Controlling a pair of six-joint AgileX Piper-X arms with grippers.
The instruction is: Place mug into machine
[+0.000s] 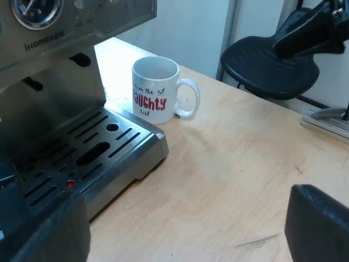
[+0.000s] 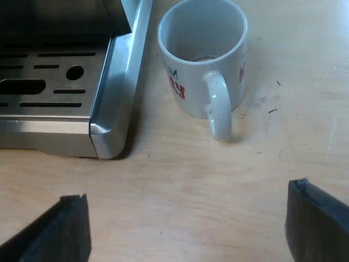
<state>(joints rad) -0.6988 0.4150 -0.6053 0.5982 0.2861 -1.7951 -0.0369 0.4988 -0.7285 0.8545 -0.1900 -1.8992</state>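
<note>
Mug point(image 2: 202, 60) upright on desk point(image 2: 180, 174) beside tray point(image 2: 117, 82), handle toward right gripper's point(image 2: 185, 199) spread, empty fingers; left gripper point(image 1: 182, 224), also released, farther.

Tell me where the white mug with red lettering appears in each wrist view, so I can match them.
Left wrist view: the white ceramic mug with red lettering stands upright on the wooden table by the corner of the slotted steel drip tray, handle away from the machine.
Right wrist view: the mug stands beside the tray's side edge, handle toward the camera.
Shared landmark: the tray's corner.
</note>
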